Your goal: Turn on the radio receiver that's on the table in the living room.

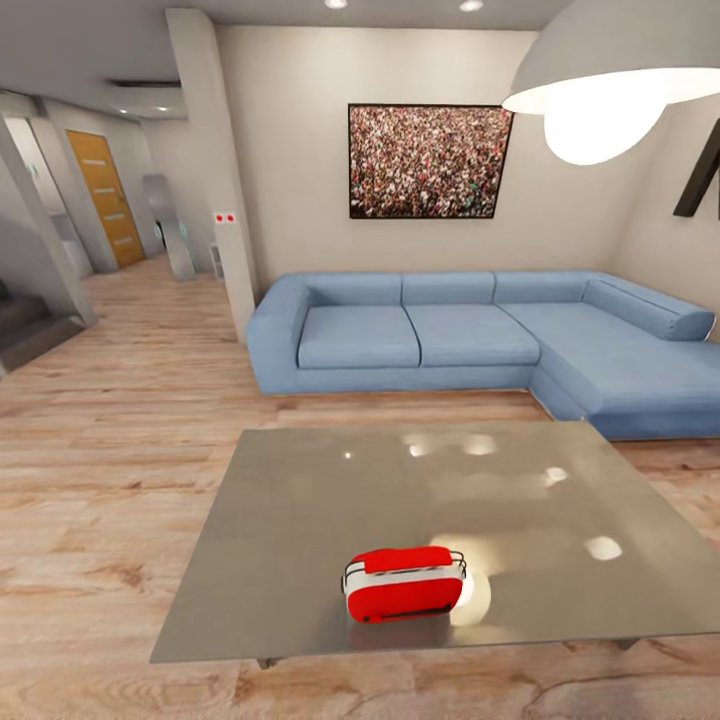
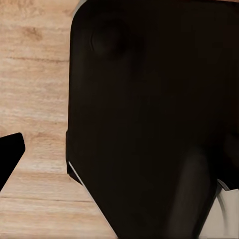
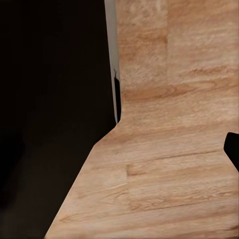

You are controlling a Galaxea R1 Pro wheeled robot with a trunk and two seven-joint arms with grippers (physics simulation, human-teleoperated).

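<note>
Near the desk's [image 1: 300, 520] front edge sits the radio receiver [image 1: 404, 584]; a clumsy reach could push it off. Whether either gripper is open, I cannot tell.

From the left wrist view, the robot's body [image 2: 149, 114] is a broad matte-black shell with rounded corners and a thin pale edge; the right wrist view shows the same black bulk [image 3: 50, 114], grey-trimmed.
</note>
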